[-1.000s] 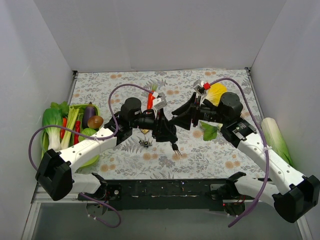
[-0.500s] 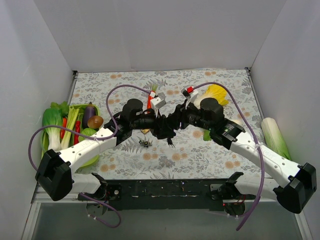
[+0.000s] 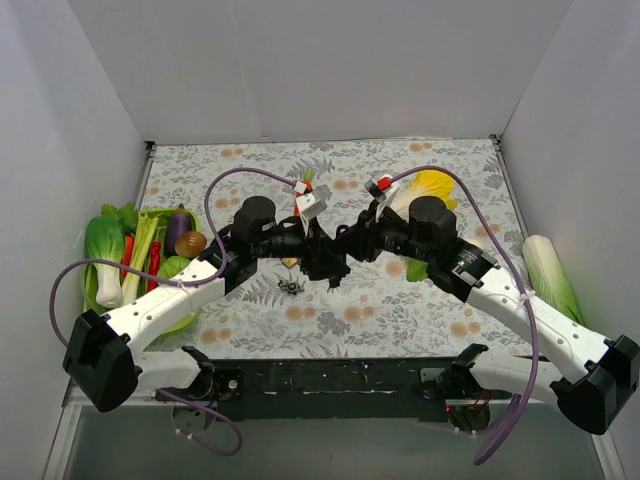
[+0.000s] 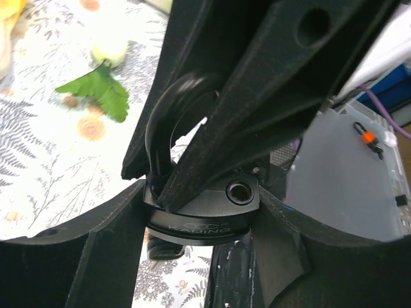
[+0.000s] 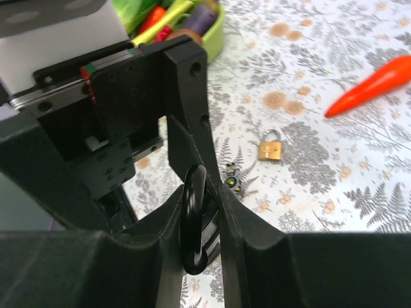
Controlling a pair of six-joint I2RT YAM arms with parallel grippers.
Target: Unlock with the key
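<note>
A black padlock (image 4: pixel 199 221) marked KAIJING is held above the table's middle (image 3: pixel 334 266). My left gripper (image 4: pixel 199 224) is shut on its body, with the round, empty shackle hole facing the left wrist camera. My right gripper (image 5: pixel 205 221) is shut on the black shackle (image 5: pixel 194 218), which also shows in the left wrist view (image 4: pixel 164 125). In the top view the two grippers meet, left (image 3: pixel 322 260) and right (image 3: pixel 347 246). A small bunch of keys (image 3: pixel 291 287) lies on the cloth, also in the right wrist view (image 5: pixel 232 179). A small brass padlock (image 5: pixel 270 146) lies beside it.
An orange carrot (image 3: pixel 300 200) lies behind the grippers. A green tray (image 3: pixel 176 322) of vegetables and a bok choy (image 3: pixel 100 250) sit at the left. A yellow vegetable (image 3: pixel 432 185), a green leaf (image 3: pixel 416 268) and a cabbage (image 3: pixel 548 272) are on the right.
My right gripper has closed on the padlock's shackle. The left gripper has kept hold of the padlock and drawn back slightly.
</note>
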